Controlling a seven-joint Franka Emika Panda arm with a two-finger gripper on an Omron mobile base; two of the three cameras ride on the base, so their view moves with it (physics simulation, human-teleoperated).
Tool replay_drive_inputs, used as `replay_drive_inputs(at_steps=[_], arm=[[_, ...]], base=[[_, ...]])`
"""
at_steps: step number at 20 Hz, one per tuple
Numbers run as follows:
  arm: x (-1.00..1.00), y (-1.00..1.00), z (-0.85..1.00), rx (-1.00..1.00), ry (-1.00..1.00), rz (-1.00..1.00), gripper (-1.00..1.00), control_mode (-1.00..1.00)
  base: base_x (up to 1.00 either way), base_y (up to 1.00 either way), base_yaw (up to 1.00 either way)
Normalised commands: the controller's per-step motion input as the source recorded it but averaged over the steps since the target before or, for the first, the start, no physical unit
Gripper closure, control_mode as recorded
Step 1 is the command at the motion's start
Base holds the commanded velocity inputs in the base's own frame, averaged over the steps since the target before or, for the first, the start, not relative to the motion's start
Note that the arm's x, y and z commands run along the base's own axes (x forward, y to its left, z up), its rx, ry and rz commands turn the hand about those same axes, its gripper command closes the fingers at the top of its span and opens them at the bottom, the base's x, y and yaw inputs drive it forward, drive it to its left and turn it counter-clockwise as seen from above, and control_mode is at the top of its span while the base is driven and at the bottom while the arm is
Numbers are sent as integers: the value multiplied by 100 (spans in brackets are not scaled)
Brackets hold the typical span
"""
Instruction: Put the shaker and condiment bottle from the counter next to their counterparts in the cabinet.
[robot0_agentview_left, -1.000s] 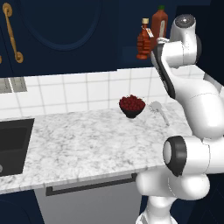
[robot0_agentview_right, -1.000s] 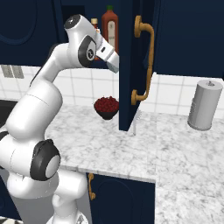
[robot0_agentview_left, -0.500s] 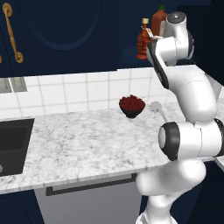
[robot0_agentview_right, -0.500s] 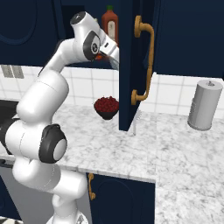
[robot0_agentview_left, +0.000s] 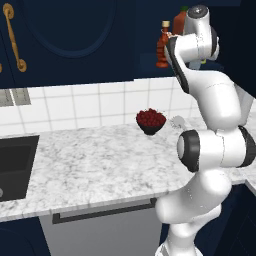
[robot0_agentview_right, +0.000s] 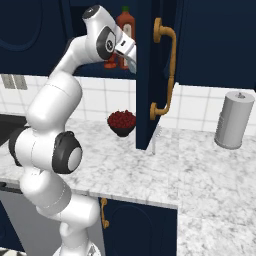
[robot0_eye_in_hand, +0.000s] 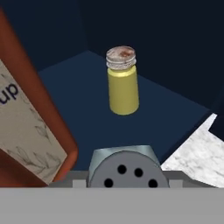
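Glossy white arm (robot0_agentview_left: 215, 105) of rounded segments, dark grey joint discs; rises beside the counter (robot0_agentview_left: 95, 170).

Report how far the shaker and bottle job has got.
Done: the condiment bottle stands in the cabinet near the tall red bottle. In hand: the shaker, carried toward the yellow shaker. Left: set it down and release.

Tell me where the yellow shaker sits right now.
In the hand view the yellow shaker stands upright on the cabinet shelf, right of the tall red bottle, beyond the held grey-capped shaker.
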Motion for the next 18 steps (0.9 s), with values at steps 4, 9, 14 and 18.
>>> replay_drive_inputs(at_steps=[4,9,14,18], arm=[[37,-1,-9,0,0,0,100,-100],[37,-12,-30,0,0,0,100,-100],[6,-7,-20,0,0,0,100,-100],[0,0,-13,0,0,0,100,-100]], base=[[0,0,0],[0,0,0],[0,0,0],[0,0,0]])
